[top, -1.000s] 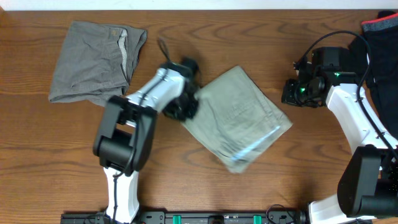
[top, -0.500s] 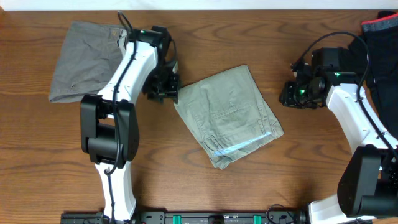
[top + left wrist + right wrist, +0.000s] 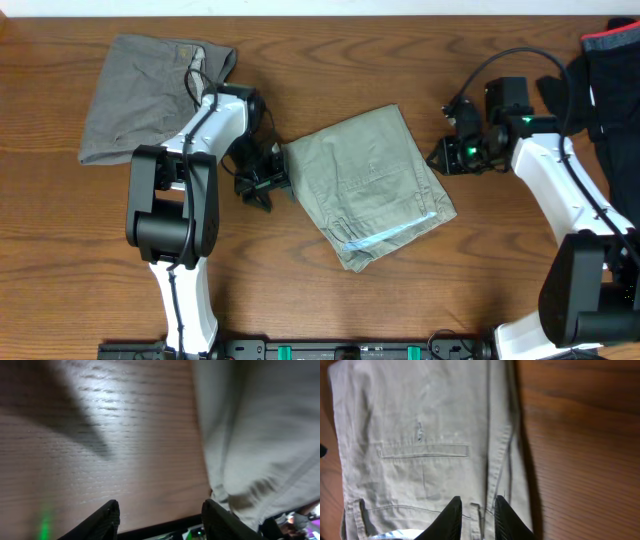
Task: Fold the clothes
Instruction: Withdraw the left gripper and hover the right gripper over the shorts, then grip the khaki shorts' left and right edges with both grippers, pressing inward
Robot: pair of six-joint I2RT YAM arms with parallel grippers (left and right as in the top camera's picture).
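Seems between folds of khaki trousers (image 3: 370, 185), left gripper (image 3: 160, 516) spread, right gripper (image 3: 478, 512) slightly parted, both empty; next needs an edge grasp

Both arms are white shells with black joints. The left arm (image 3: 213, 127), left of the folded khaki trousers (image 3: 365, 185), trails a thin black cable (image 3: 192, 78). The right arm (image 3: 560, 188), right of them, carries a looping black cable and green lights (image 3: 527, 122). The fingers (image 3: 106, 521) are black and tapered.

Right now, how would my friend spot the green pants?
Look at the middle of the table. The pants lie there folded in a tilted square, pale green, unlike the grey clothes top left and dark clothes top right.
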